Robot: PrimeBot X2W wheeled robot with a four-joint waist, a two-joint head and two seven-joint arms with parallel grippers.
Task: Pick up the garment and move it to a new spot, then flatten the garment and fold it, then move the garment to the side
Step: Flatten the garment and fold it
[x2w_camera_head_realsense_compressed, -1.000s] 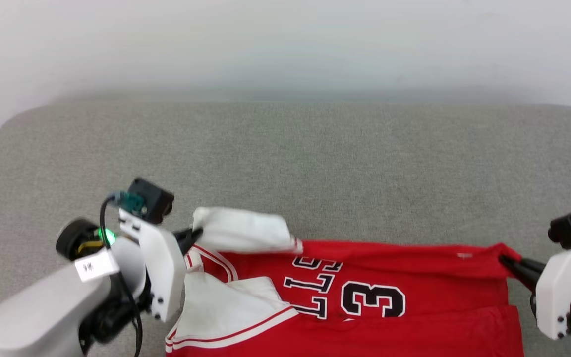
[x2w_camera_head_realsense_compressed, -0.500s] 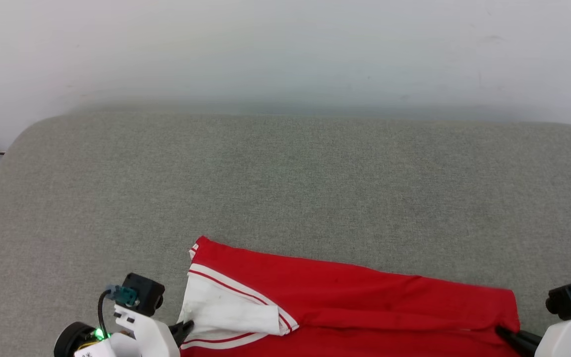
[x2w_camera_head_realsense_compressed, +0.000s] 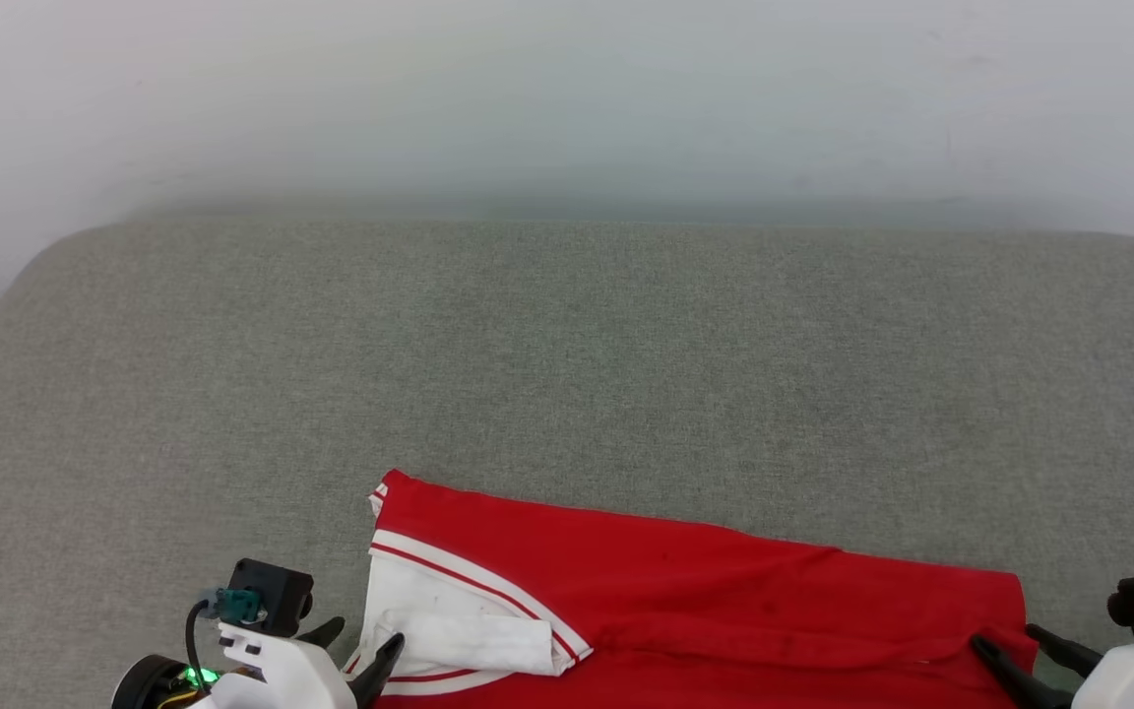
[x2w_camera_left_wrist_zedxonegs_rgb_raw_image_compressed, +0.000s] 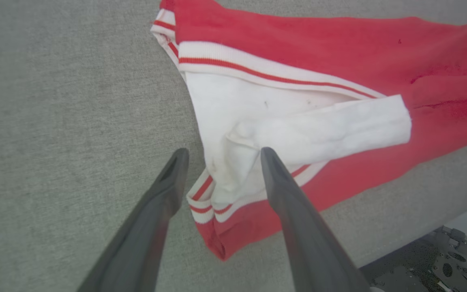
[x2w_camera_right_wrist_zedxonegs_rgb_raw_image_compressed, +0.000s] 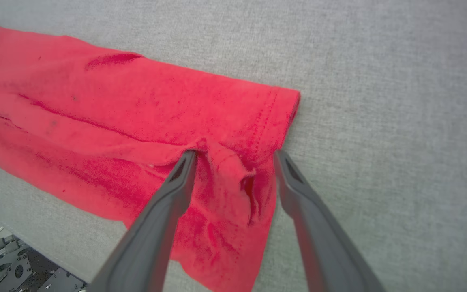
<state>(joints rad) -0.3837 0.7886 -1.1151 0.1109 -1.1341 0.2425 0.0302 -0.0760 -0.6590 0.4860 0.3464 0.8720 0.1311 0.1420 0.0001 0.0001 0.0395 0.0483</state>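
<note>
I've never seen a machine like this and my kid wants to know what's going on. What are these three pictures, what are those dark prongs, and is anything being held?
This is a wheeled robot with two arms, each ending in a gripper with two long dark fingers. The wide picture comes from a camera on its head, looking down at a grey padded surface. On it lies the garment, a red shirt with a white sleeve and striped trim, folded over near the front edge.

The other two pictures come from cameras on the wrists, looking along each gripper's fingers. The left gripper is at the white-sleeve end, the right gripper at the plain red end.

Both grippers stand open, their fingers spread either side of the cloth, so nothing is held. The shirt rests on the surface.
</note>
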